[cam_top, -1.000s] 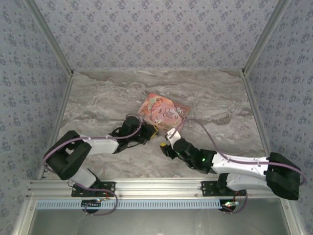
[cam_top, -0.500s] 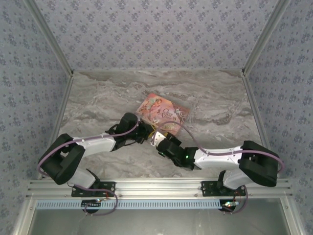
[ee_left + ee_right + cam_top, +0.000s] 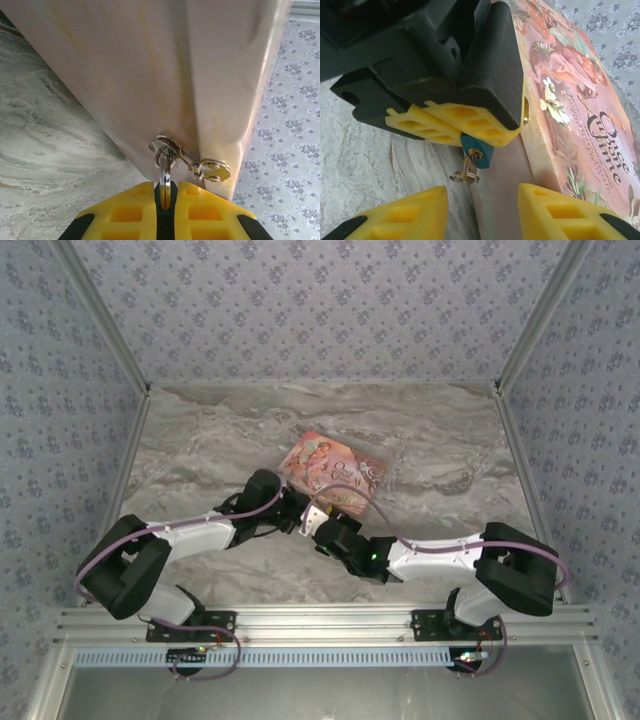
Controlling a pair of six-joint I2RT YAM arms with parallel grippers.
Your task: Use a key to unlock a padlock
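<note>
Right end effector (image 3: 480, 200), jaws apart, has advanced to bracket the key (image 3: 468, 172) under the padlock (image 3: 477, 148) clamped in left end effector (image 3: 165, 197), enabling turning.

soft, even light from above falls on the marble table (image 3: 200, 455), casting pale, short shadows. the top view is sharp throughout; in the left wrist view the close box (image 3: 150, 75) looks washed out, yellowish and blurred.
</note>
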